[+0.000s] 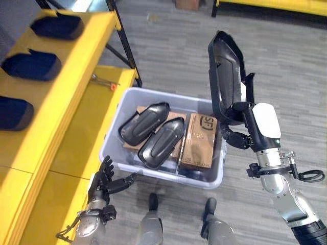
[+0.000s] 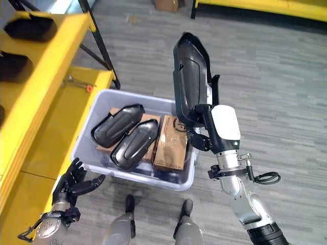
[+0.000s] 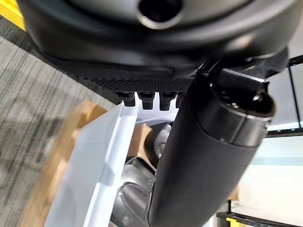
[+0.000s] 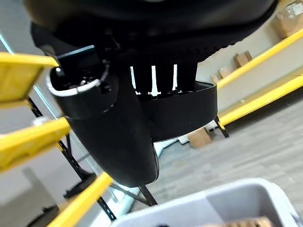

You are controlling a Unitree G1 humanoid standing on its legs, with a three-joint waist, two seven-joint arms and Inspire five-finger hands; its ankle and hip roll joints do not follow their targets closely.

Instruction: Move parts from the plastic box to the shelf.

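Left eye view: part (image 1: 225,76) in right robot hand (image 1: 240,125) (upright).

A wrench with an orange end (image 1: 103,81) is lying on the lower yellow board beside the black upright post (image 1: 125,41). Grey carpet floor (image 1: 286,76) is spreading all around, and a cardboard carton (image 1: 187,4) is sitting on it far back.

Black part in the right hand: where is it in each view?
Left eye view: black part upright, right of centre, above the plastic box, held by the right hand.
Right eye view: centre, upright.
Left wrist view: cannot tell; only parts lying in the box.
Right wrist view: dark curved shell past the fingers.
Shared landmark: the plastic box.
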